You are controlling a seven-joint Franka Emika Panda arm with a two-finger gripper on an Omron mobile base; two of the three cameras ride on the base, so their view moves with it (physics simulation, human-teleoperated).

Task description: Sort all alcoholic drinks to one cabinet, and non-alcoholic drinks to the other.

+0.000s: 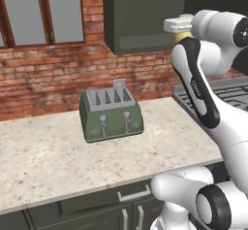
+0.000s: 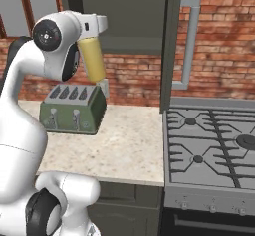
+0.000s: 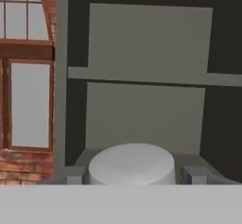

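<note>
Yellow bottle (image 2: 92, 58), one, held in the jaws before one open cabinet (image 3: 146, 100).

You have one tall yellow bottle (image 2: 92, 59), white cap (image 3: 132, 164), tilted, held aloft before the open grey-green wall cabinet (image 3: 146, 83) with one inner shelf.

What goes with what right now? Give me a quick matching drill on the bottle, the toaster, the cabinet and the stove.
Things:
1. yellow bottle
2. toaster
3. wall cabinet
4. stove

States or places:
A. door swung open, inner shelf showing
B. standing on the pale counter below the cabinet
C. held in the gripper, lifted above the counter
D. right of the counter, nothing on its burners

Pairs: 1-C, 2-B, 3-A, 4-D
</note>
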